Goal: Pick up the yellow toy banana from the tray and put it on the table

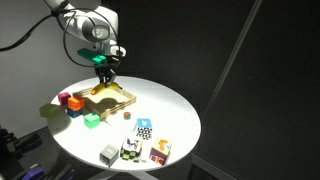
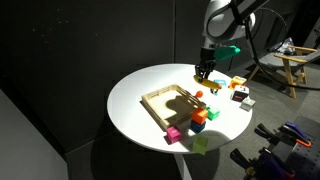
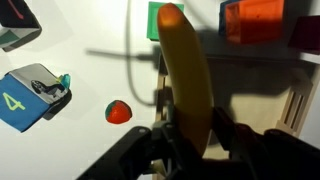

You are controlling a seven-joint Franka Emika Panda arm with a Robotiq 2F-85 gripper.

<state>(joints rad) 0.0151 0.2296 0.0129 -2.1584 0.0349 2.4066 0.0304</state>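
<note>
My gripper (image 3: pixel 195 135) is shut on the yellow toy banana (image 3: pixel 186 75), which sticks out ahead of the fingers in the wrist view. In both exterior views the gripper (image 1: pixel 104 72) (image 2: pixel 204 73) hangs high above the edge of the light-wood tray (image 1: pixel 118 99) (image 2: pixel 157 99) on the round white table (image 1: pixel 165 115) (image 2: pixel 135 90). The banana is lifted off the tray; the tray's rim (image 3: pixel 298 100) shows below it in the wrist view.
Coloured blocks lie beside the tray: green (image 1: pixel 91 119), dark blue (image 1: pixel 73 102), orange (image 2: pixel 211 113), magenta (image 2: pixel 174 134). Picture cubes (image 1: pixel 144 127) (image 1: pixel 160 150) stand near the table edge. A small red toy (image 3: pixel 119 111) and a blue numbered cube (image 3: pixel 30 97) lie on the table.
</note>
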